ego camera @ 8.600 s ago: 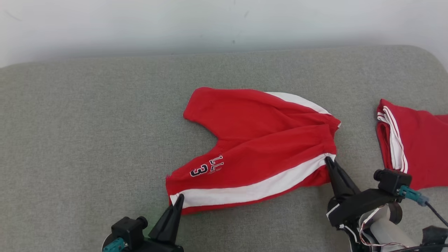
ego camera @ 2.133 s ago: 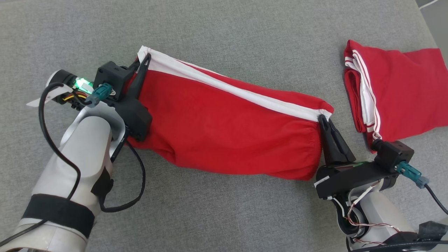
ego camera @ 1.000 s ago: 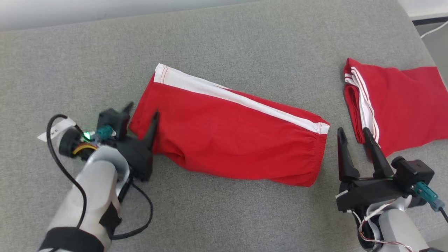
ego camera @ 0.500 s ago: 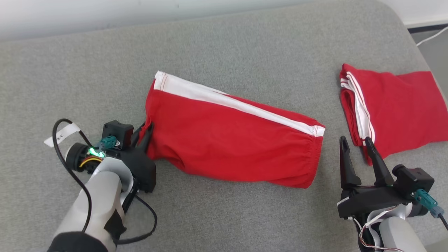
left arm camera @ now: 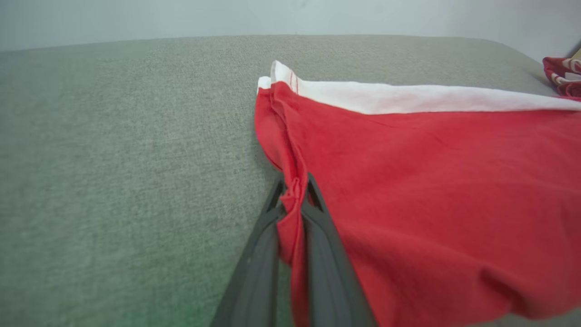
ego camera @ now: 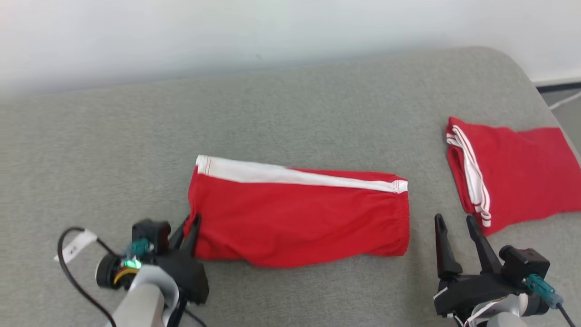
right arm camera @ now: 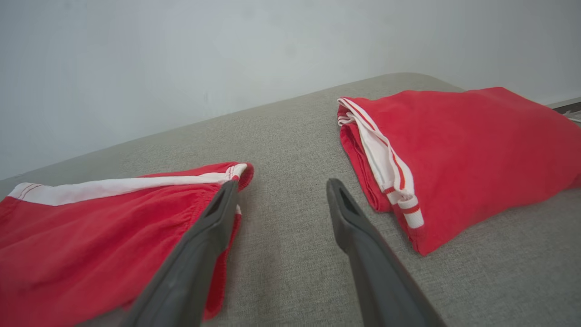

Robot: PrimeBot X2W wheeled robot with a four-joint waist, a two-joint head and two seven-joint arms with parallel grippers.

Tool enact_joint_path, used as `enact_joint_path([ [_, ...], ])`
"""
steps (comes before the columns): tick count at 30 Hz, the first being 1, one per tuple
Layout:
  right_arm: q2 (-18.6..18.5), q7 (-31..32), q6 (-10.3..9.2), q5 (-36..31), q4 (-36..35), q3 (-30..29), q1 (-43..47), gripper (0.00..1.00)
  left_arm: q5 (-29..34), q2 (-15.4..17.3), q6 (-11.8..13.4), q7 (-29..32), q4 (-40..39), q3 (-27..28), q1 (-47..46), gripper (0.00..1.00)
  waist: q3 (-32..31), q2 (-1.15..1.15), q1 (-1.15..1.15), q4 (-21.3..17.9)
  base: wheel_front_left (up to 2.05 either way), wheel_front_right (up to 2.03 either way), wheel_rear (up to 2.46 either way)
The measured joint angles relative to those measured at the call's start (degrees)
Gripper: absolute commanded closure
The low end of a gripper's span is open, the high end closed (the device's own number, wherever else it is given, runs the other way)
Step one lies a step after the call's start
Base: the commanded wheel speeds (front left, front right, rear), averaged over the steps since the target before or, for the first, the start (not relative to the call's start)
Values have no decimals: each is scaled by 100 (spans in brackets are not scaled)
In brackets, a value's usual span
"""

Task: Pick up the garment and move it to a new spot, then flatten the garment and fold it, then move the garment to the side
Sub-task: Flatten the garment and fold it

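Red shorts (ego camera: 299, 222) with a white side stripe, folded in half lengthwise and lying flat near the middle of a grey fabric cushion (ego camera: 136, 150), long axis from 9 to 3 o'clock in the head view. White stripe along the 12 o'clock edge, gathered waistband at the 3 o'clock end, leg hems at the 9 o'clock end, a soft bulge along the 6 o'clock fold. Left fingers (ego camera: 193, 236) at the shorts' 8 o'clock corner, pressed narrow on the red hem. In the left wrist view, the shorts (left arm camera: 431, 181) spreading toward 3 o'clock, a pinched ridge of hem cloth clamped between the left fingers (left arm camera: 322, 245), the rest of the leg opening rising toward 12 o'clock to the white stripe, bare cushion (left arm camera: 113, 159) at 9 o'clock. Right fingers (ego camera: 442, 250) spread wide at the shorts' 4 o'clock, just beyond the waistband, tips toward 12 o'clock, holding nothing. In the right wrist view, right fingers (right arm camera: 363, 240) parted over bare cushion (right arm camera: 281, 136), one finger overlapping the waistband end of the shorts (right arm camera: 91, 236) at 9 o'clock; touching or merely in front, impossible to tell. Second red garment (ego camera: 513, 181), folded, thin white stripes at its 9 o'clock edge, at 2 o'clock from the shorts near the cushion's rounded corner, apart from shorts and right fingers; at 2 o'clock in the right wrist view (right arm camera: 454, 150) and at the far 2 o'clock edge of the left wrist view (left arm camera: 563, 72). Black cable with a white tag (ego camera: 75, 245) looping at 9 o'clock of the left wrist, a small green light (ego camera: 131, 262) lit there. Pale wall (ego camera: 272, 27) beyond the cushion at 12 o'clock.
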Motion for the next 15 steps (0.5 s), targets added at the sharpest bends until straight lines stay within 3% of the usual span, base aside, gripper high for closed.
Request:
enact_joint_path([
  [15,-13,0,0,-3,79,156,198,0,-185,-51,145,0,-605,151,1123,100,-400,0,0,634,0,0,0],
])
